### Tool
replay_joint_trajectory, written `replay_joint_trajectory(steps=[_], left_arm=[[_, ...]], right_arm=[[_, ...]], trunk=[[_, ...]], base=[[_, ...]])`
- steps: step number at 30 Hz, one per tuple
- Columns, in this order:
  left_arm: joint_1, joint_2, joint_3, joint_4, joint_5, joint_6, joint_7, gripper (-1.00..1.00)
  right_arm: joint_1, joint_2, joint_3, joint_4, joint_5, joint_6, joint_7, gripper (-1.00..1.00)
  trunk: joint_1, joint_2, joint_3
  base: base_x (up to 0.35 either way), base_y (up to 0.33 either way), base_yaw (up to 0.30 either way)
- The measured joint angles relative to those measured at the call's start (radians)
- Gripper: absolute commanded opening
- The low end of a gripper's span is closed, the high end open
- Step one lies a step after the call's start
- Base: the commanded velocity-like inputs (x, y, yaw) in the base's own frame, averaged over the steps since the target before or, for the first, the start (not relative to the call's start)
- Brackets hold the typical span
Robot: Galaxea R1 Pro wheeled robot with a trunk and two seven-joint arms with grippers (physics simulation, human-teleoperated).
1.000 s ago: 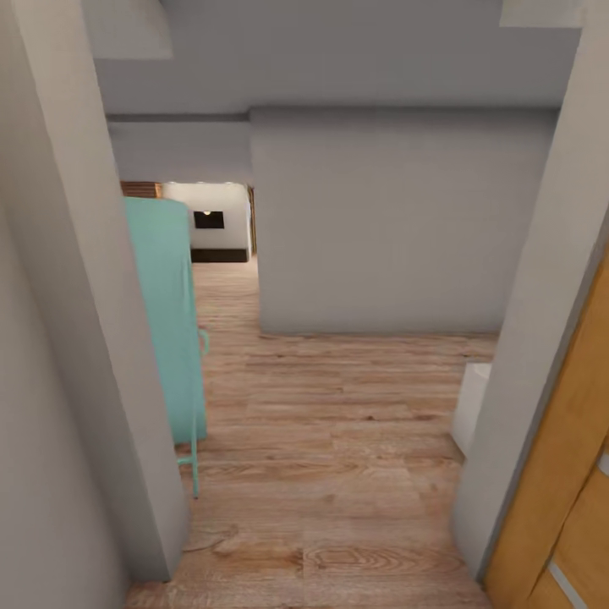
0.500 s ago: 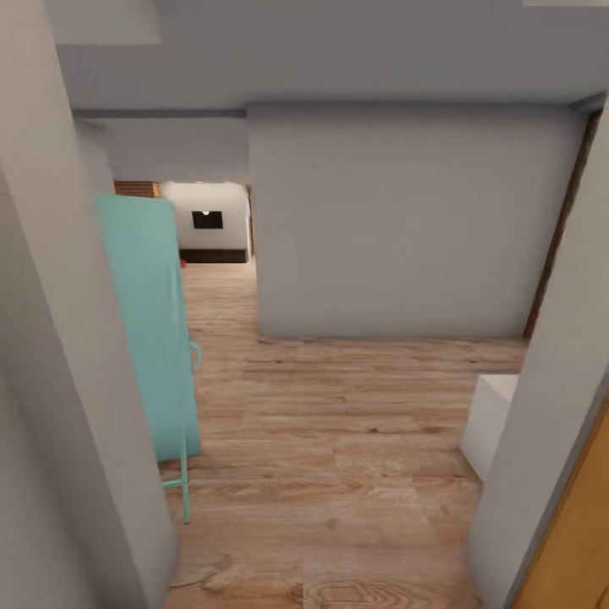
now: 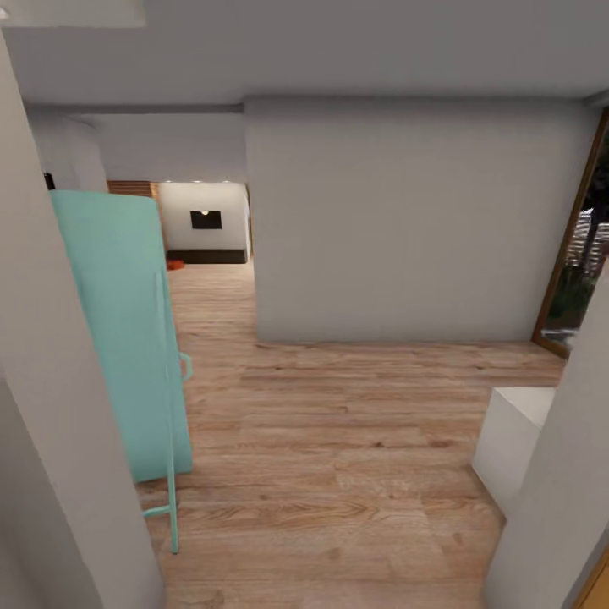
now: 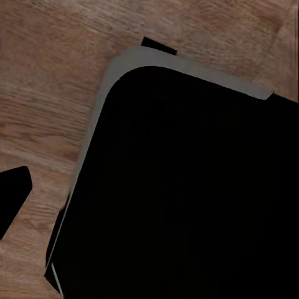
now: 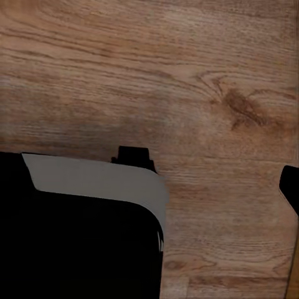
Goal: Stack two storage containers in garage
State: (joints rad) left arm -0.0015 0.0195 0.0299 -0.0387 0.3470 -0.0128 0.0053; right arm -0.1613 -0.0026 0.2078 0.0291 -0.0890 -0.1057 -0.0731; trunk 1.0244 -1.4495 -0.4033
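Orange speck far down the hall, maybe a container (image 3: 175, 265): judged light, stiff; grip its wall. Gripper states: cannot tell.

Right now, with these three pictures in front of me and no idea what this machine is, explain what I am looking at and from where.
This is a simulated wheeled robot with two arms, driven remotely by a person. The large picture comes from a camera on its head, looking forward and down. It stands in a hallway with a light wood-plank floor, between grey walls. A turquoise panel on thin legs leans by the left wall, a white block sits at the right, and a wood-framed glass door shows at the far right. Down the corridor lies a lit room with a small orange-red thing on its floor, too far off to identify.

The other two pictures come from cameras on the wrists, pointing down at the same plank floor past dark, grey-edged parts of the robot's own body. Nothing is seen being held; whether the fingers are open cannot be told.
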Motion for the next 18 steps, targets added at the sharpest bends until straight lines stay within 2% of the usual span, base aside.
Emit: replay_joint_trajectory(steps=[9, 11, 18], left_arm=[[0.0, 0.005, 0.0, -0.093, -0.002, 0.001, 0.0, 1.0], [0.0, 0.011, 0.0, -0.144, -0.002, 0.039, 0.001, 1.0], [0.0, 0.013, -0.001, -0.152, -0.003, 0.072, 0.002, 1.0]], right_arm=[[0.0, -0.011, 0.001, 0.0, 0.006, 0.009, 0.003, 1.0], [0.0, -0.014, 0.002, 0.0, 0.008, 0.009, 0.002, 1.0], [0.0, -0.014, 0.003, 0.0, 0.011, 0.008, 0.002, 1.0]], trunk=[[0.0, 0.0, 0.0], [0.0, 0.0, 0.0], [0.0, 0.0, 0.0]], base=[[0.32, 0.0, 0.0], [0.32, 0.0, 0.0], [0.32, 0.0, 0.0]])
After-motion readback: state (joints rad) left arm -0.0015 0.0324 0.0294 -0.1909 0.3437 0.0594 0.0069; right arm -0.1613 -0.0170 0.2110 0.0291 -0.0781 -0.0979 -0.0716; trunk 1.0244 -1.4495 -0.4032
